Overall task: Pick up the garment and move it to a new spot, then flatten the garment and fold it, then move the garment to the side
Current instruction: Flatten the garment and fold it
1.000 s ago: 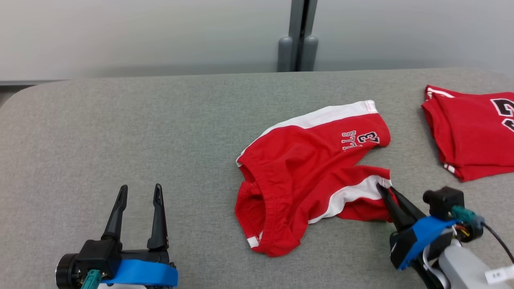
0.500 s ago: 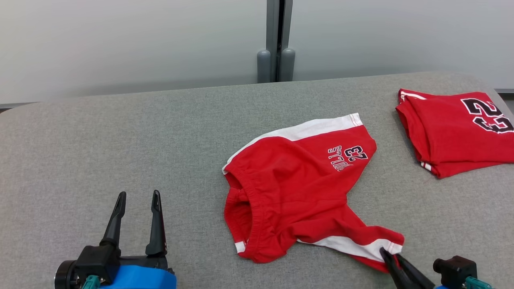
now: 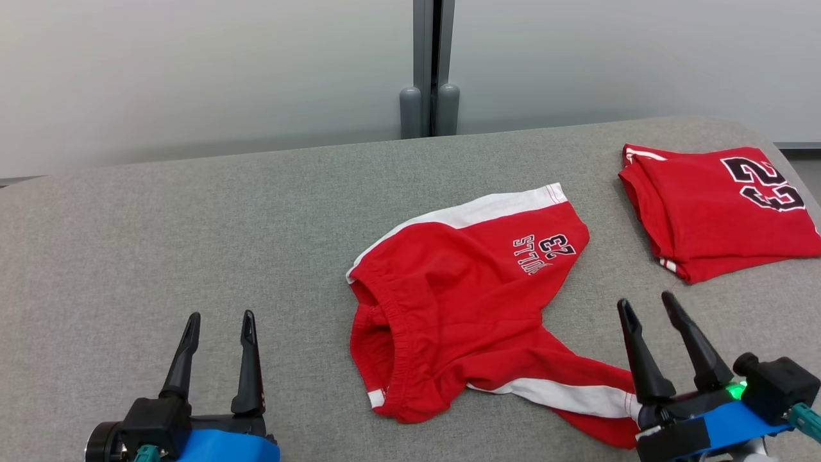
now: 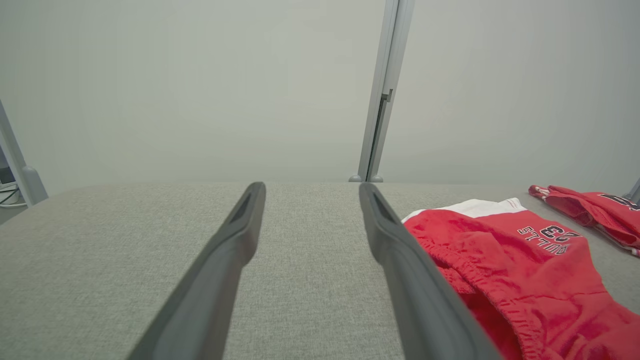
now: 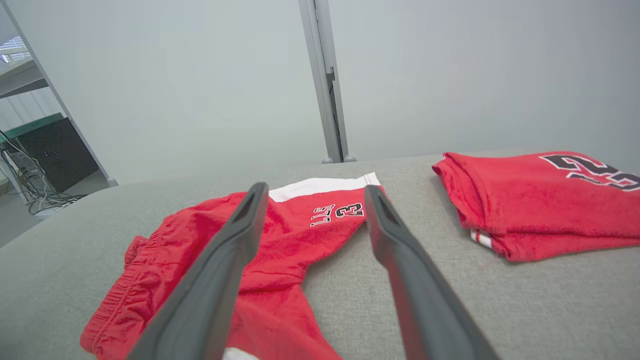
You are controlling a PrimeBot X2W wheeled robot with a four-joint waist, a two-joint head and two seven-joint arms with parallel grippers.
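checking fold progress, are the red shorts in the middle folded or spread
Spread, not folded: the red shorts lie wrinkled on the grey table, legs splayed apart, waistband gaping.

Left end effector (image 4: 310,192) spread wide, red shorts (image 4: 525,270) beside, grey table (image 4: 100,250)

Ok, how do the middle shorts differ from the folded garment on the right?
The shorts lie spread and wrinkled; the folded garment sits as a compact stack. The shorts bear a small 23 with lettering; the folded garment a large 23. Both are red with white trim.
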